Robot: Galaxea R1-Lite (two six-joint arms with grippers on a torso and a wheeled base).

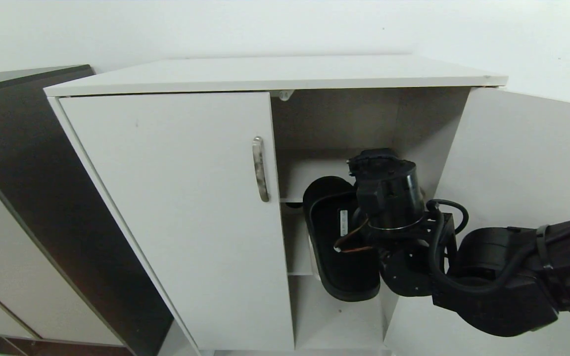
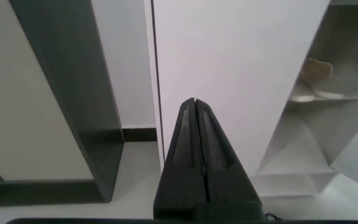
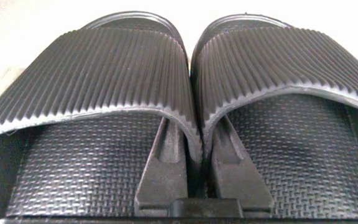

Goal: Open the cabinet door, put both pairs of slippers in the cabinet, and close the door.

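Note:
The white cabinet [image 1: 275,74] stands with its right door [image 1: 522,158] swung open and its left door [image 1: 176,212] closed. A pair of black slippers [image 1: 337,247] hangs on edge in the open half, in front of the shelves. My right gripper [image 3: 194,134] is shut on the black slippers [image 3: 117,74], its fingers under the two ribbed straps and pinching their inner edges together. A pair of white slippers [image 2: 319,84] lies on a shelf inside the cabinet. My left gripper [image 2: 194,106] is shut and holds nothing, low in front of the closed left door.
A metal handle [image 1: 260,169] sits on the left door's inner edge. A dark panel [image 1: 42,173] of other furniture stands close on the cabinet's left. A white shelf [image 1: 309,180] crosses the open compartment, with a lower shelf and floor beneath it.

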